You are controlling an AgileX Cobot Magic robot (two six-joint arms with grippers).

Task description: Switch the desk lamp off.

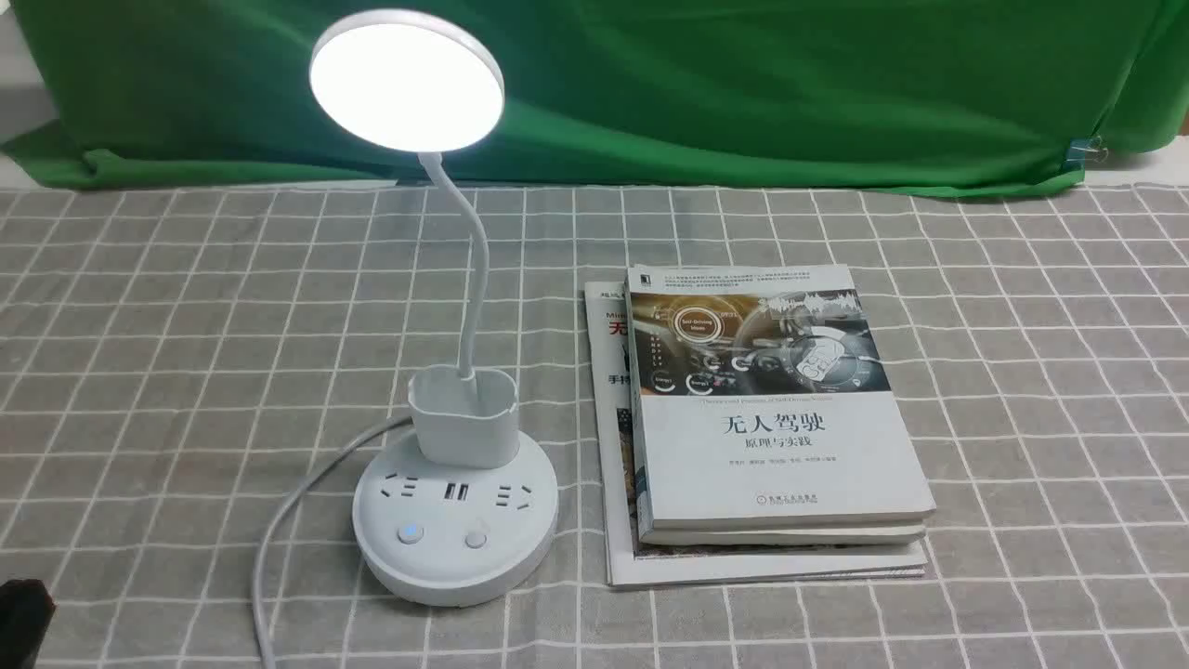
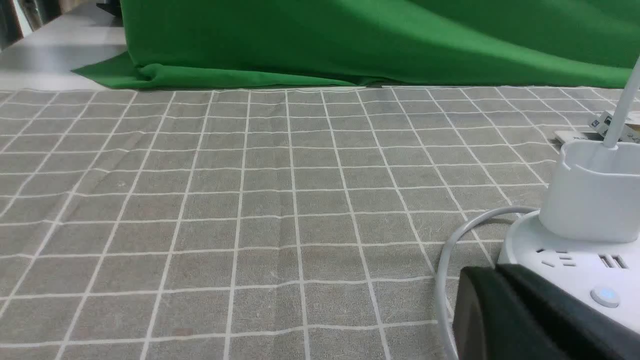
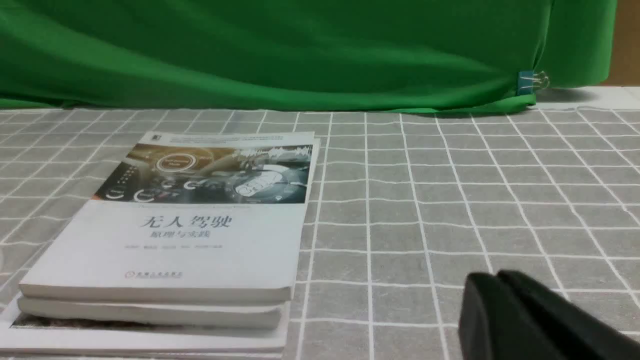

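Left gripper [image 2: 500, 300] is seen only as a dark cropped tip (a black corner in front view too), held low. Right gripper [image 3: 500, 305] is cropped likewise; the jaws of both are shut.

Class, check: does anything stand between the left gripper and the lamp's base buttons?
Only the cord lies flat on the cloth between the left gripper and the desk lamp; nothing upright blocks its buttons. The books lie on its other side.
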